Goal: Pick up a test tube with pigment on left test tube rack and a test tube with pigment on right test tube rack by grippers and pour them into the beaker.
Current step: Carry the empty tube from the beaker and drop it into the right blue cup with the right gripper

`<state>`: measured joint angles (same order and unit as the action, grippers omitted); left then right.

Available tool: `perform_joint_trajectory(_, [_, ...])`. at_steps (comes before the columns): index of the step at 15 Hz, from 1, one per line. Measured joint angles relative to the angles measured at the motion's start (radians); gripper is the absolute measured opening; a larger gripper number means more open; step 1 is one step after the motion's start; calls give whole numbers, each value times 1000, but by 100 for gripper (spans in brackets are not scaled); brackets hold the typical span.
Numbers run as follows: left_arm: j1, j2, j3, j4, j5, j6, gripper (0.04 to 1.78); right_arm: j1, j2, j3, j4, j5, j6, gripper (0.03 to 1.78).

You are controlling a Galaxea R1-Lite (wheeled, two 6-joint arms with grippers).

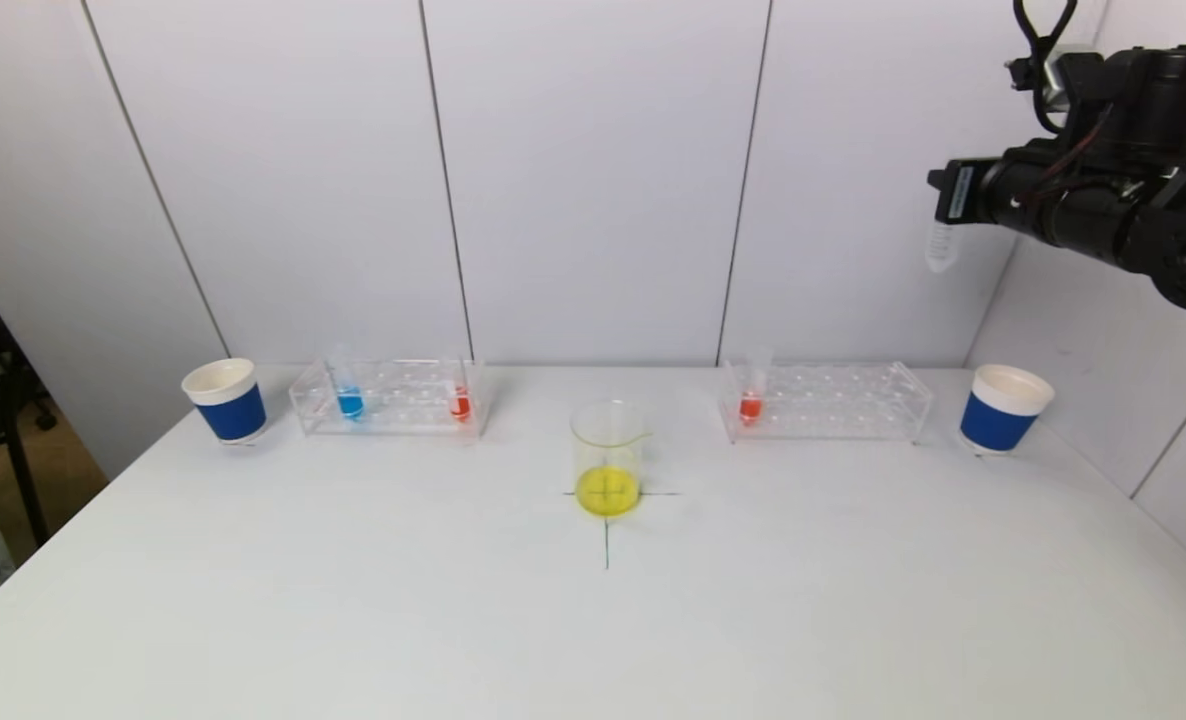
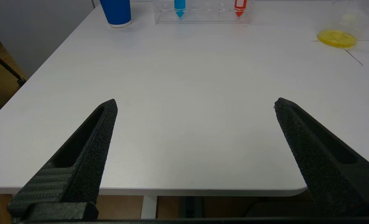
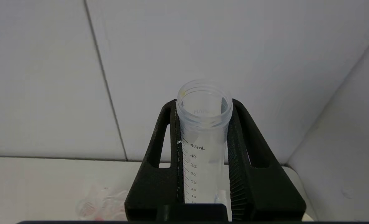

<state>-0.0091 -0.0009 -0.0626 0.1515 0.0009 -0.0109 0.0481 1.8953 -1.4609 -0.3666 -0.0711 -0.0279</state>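
High at the right, my right gripper (image 1: 953,205) (image 3: 204,105) is shut on a clear test tube (image 1: 941,247) (image 3: 203,149) with no pigment showing in it, its mouth uppermost in the right wrist view. The beaker (image 1: 608,455) (image 2: 337,34) stands mid-table with yellow liquid in it. The left test tube rack (image 1: 390,400) (image 2: 203,19) holds a blue tube (image 1: 349,400) (image 2: 179,7) and a red tube (image 1: 460,402) (image 2: 240,7). The right test tube rack (image 1: 825,402) holds one red tube (image 1: 751,404). My left gripper (image 2: 195,104) is open and empty above the table's near edge, out of the head view.
A blue-and-white paper cup (image 1: 226,400) (image 2: 116,12) stands left of the left rack, another (image 1: 1003,408) right of the right rack. A black cross is drawn under the beaker. White wall panels close the back and the right side.
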Motion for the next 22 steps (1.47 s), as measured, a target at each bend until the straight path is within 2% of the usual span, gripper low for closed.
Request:
perform_joint_trajectory(4, [0, 0, 0, 0, 0, 0, 176, -83, 26, -7, 1, 12, 26, 46])
perform_joint_trajectory(11, [0, 0, 0, 0, 0, 0, 176, -190, 82, -26, -4, 18, 39, 46])
perform_joint_trajectory(14, [0, 0, 0, 0, 1, 1, 176, -228, 97, -12, -15, 35, 39, 46])
perform_joint_trajectory(19, [0, 0, 0, 0, 0, 0, 176, -273, 119, 26, -25, 39, 39, 46])
perform_joint_trajectory(22, [0, 0, 0, 0, 0, 1, 176, -286, 134, 66, -81, 40, 39, 46])
